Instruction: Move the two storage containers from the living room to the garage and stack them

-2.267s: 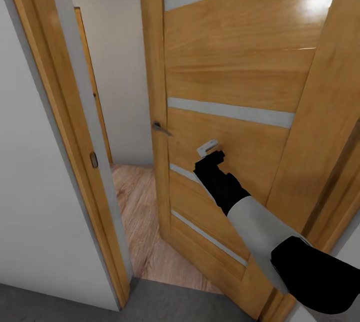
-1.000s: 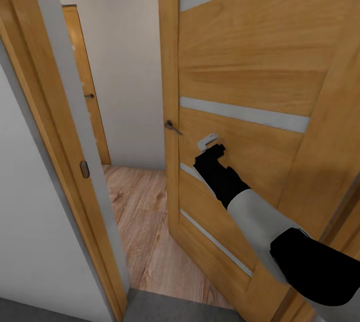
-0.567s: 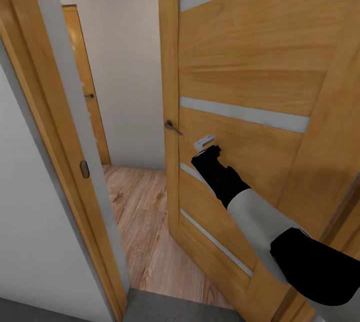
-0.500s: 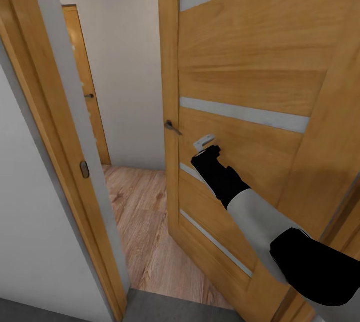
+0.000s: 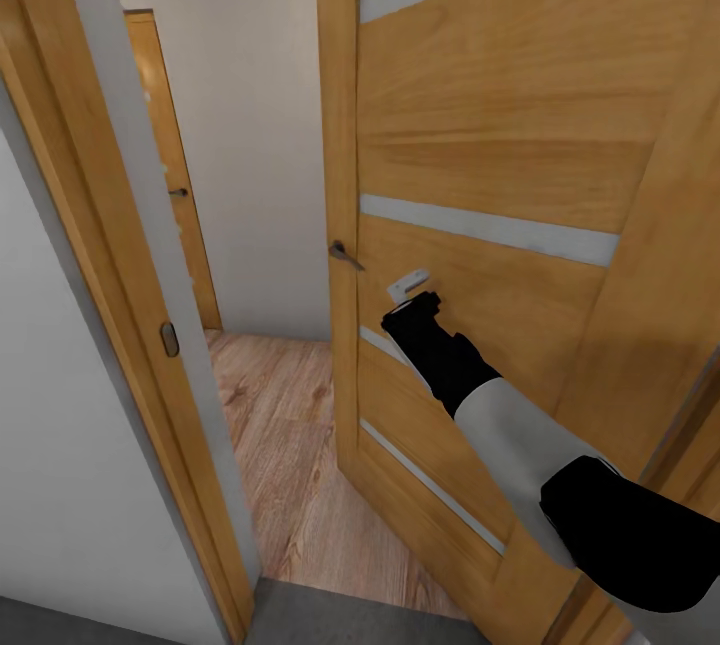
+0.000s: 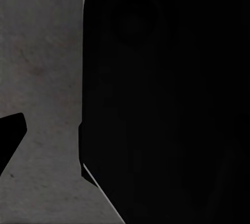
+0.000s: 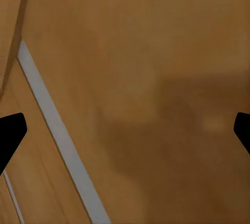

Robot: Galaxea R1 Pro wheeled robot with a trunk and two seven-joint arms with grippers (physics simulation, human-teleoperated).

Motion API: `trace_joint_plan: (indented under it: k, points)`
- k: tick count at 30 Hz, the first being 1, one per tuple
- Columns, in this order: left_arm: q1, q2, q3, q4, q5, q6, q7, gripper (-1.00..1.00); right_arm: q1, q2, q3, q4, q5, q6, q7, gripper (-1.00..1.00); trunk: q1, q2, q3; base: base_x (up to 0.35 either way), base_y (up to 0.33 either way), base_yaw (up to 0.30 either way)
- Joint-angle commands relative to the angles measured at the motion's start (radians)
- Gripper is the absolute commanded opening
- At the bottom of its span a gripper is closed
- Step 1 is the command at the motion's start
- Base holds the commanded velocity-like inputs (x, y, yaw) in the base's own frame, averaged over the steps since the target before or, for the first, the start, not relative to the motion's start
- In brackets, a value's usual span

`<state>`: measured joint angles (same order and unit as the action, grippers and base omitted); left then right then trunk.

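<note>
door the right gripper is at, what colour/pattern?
Honey-orange wood door with pale grey horizontal strips; clearest in the head view, by the right gripper.

Open honey-wood door [image 5: 480,175] with pale inlay strips right; door frame [image 5: 130,255] left; wood plank floor [image 5: 290,445] beyond; plain white wall [image 5: 250,125], second door [image 5: 170,175] far.

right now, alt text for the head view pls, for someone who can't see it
The right pincer is at a half-open wooden door just below its handle. Through the gap lie a light wood plank floor, a pale wall and another wooden door.
</note>
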<state>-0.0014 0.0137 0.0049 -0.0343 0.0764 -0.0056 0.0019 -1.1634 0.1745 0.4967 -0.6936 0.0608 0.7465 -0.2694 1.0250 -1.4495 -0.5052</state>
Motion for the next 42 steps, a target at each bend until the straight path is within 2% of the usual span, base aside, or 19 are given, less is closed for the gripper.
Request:
trace_joint_plan:
  k: [1,7,10,12,16,25,37,42]
  points:
    - [0.000,0.000,0.000,-0.001,0.008,-0.001,0.000,1.00,-0.001,0.000,0.003,0.001,0.006,0.006,0.000,1.00,0.000,-0.001,-0.001,0.000,0.000,0.000]
    - [0.000,0.000,0.000,-0.001,0.008,-0.001,0.001,1.00,-0.001,0.000,0.007,0.056,0.017,-0.022,-0.033,1.00,0.000,-0.001,-0.001,0.000,0.000,0.000]
    - [0.000,-0.001,0.000,-0.001,0.008,-0.001,0.001,1.00,-0.002,0.000,0.010,0.118,0.018,-0.038,-0.090,1.00,0.000,-0.001,-0.001,0.000,0.000,0.000]
    - [0.000,-0.001,0.000,-0.001,0.008,-0.001,0.001,1.00,-0.022,0.000,0.012,0.156,0.018,-0.044,-0.132,1.00,0.000,-0.001,-0.001,0.000,0.000,0.000]
    - [0.000,-0.001,0.000,-0.001,0.008,0.000,0.000,1.00,-0.048,0.000,0.012,0.208,0.019,-0.048,-0.159,1.00,0.000,-0.001,-0.001,0.137,0.000,0.000]
    - [0.000,-0.001,-0.002,-0.001,0.008,-0.001,0.000,1.00,-0.053,0.000,0.013,0.218,0.026,-0.048,-0.192,1.00,0.000,-0.001,-0.001,0.274,0.000,0.000]
    - [0.000,-0.001,-0.002,0.000,0.008,-0.001,0.000,1.00,-0.054,0.000,0.013,0.217,0.026,-0.041,-0.232,1.00,0.000,-0.001,-0.001,0.020,0.000,0.000]
    - [0.000,-0.001,-0.002,-0.001,0.008,-0.001,0.000,1.00,-0.088,0.000,0.012,0.234,0.020,-0.046,-0.238,1.00,0.000,-0.001,-0.001,0.000,0.000,0.000]
